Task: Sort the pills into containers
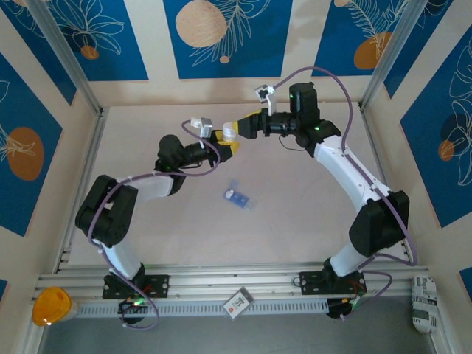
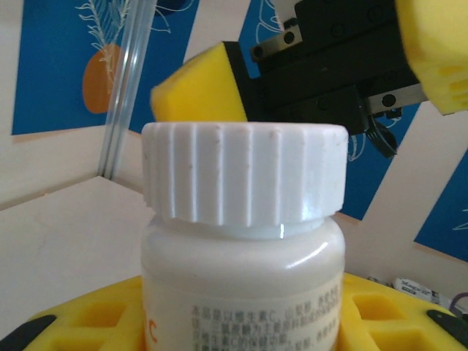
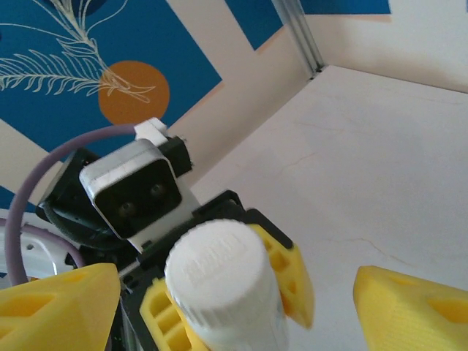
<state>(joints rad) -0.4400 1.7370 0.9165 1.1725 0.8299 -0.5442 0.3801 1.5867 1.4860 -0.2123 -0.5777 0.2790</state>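
Note:
My left gripper (image 1: 223, 141) is shut on a white pill bottle (image 2: 241, 256) with a ribbed white cap (image 2: 245, 172), holding it up above the back of the table. Its yellow fingers (image 2: 80, 322) press on both sides of the bottle's body. My right gripper (image 3: 234, 314) faces it, open, its yellow fingertips (image 3: 413, 307) standing wide on either side of the cap (image 3: 216, 270) without touching it. The containers, a small translucent blue pill box (image 1: 237, 197), lie on the table in the middle, in front of both grippers. No loose pills can be seen.
An orange object (image 1: 50, 306) sits off the table at the near left by the rail (image 1: 221, 284). A white tag (image 1: 237, 302) and a white device (image 1: 422, 302) lie along the near edge. Patterned blue walls close in the back and sides.

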